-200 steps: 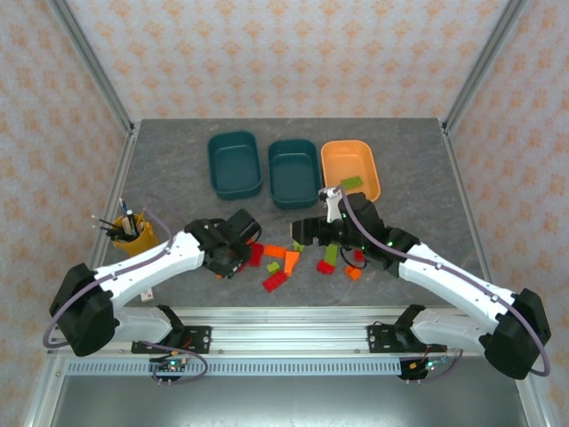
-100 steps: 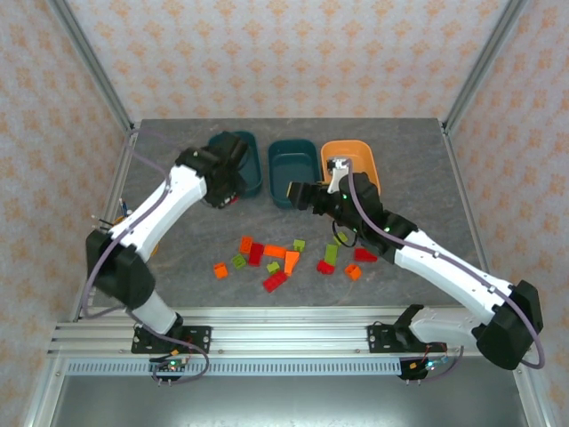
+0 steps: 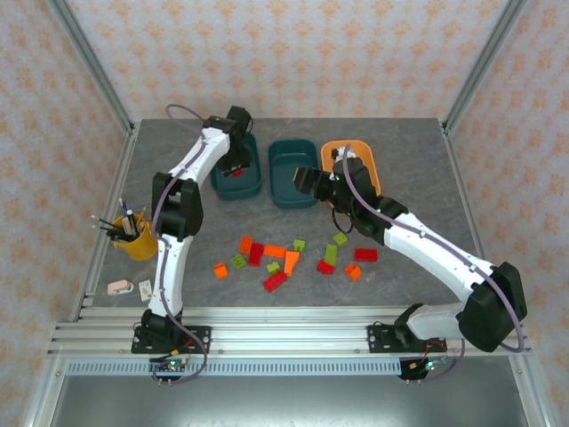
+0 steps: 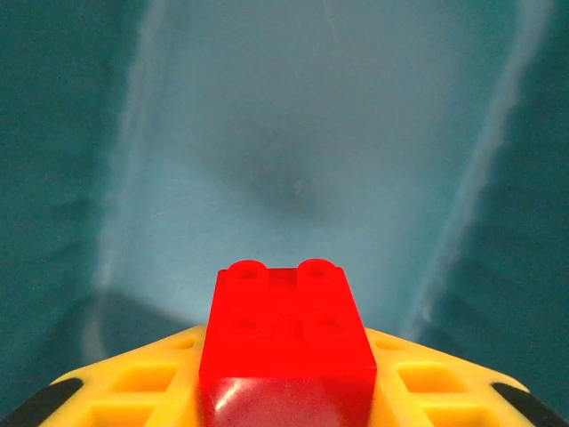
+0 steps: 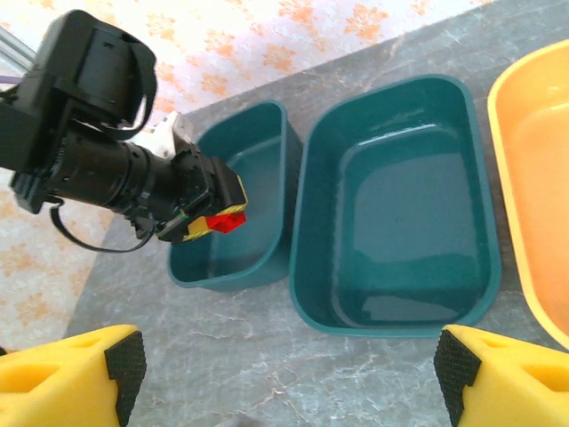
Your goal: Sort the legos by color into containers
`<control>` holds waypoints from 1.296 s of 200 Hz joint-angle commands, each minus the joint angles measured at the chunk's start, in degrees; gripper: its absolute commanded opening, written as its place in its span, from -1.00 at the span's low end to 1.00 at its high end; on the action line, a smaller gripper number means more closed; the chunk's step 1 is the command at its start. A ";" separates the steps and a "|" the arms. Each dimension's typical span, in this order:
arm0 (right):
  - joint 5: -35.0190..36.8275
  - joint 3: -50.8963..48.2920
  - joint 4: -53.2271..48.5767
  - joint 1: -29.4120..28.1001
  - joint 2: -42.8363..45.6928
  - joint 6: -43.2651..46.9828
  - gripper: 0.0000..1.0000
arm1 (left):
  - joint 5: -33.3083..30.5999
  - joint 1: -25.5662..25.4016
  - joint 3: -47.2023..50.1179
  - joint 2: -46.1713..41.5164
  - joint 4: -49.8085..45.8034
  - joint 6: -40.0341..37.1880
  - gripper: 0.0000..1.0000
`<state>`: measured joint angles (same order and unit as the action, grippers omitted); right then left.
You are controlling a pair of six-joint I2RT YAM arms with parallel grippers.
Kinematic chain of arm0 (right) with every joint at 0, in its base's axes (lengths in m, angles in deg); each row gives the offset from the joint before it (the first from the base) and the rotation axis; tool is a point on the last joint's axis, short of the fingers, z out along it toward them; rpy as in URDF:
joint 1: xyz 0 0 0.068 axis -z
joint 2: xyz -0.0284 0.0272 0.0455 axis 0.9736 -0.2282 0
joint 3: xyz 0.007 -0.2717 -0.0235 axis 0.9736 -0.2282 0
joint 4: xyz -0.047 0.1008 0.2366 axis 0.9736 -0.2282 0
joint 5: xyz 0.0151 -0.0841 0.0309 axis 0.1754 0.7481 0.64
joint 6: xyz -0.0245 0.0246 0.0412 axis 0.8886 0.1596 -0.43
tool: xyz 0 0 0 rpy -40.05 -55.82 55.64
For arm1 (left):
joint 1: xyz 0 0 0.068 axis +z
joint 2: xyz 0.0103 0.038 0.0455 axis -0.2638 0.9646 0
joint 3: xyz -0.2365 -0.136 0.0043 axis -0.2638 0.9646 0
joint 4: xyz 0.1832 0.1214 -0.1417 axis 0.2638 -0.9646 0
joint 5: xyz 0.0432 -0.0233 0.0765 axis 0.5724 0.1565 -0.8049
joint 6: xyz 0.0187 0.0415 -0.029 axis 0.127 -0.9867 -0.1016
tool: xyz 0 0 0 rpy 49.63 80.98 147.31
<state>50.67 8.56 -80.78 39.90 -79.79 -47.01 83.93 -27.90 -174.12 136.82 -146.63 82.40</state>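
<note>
**Red brick held over the left teal tub**

The left arm (image 3: 197, 160) reached far forward. Its left gripper (image 3: 236, 165) pointed down over the left teal tub (image 3: 247, 185), clamped on one red brick (image 4: 284, 342). The studs faced the wrist camera; the block looked squarish, so no long axis could be told. The right gripper (image 5: 284, 391) hung near the middle teal tub (image 5: 400, 222), fingers wide apart and empty. Three tubs stood in a row, the orange tub (image 3: 366, 169) rightmost. About fourteen loose bricks (image 3: 276, 252), red, orange and green, lay scattered on the table (image 3: 418, 151).

red brick (image 4: 284, 347) cut off at bottom edge; teal tub (image 4: 293, 133) behind it kinda blurry, left wrist view; orange tub (image 5: 533, 196) cropped at right, right wrist view
</note>
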 commanded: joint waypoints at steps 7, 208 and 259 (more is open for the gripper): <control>1.42 3.25 -5.33 0.34 -1.02 0.16 0.72 | -0.97 -0.07 -2.60 1.02 -4.32 -2.33 0.04; -0.91 -6.54 -54.63 2.02 1.63 -16.91 0.62 | 3.01 -21.86 46.35 -48.67 11.95 0.70 0.64; -8.88 -12.35 -44.59 7.54 1.84 -26.44 0.64 | 3.84 -26.68 54.66 -56.98 15.27 -0.56 0.64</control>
<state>45.20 -0.41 -130.98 46.46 -79.09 -65.74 87.45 -53.80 -121.78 83.84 -134.89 82.03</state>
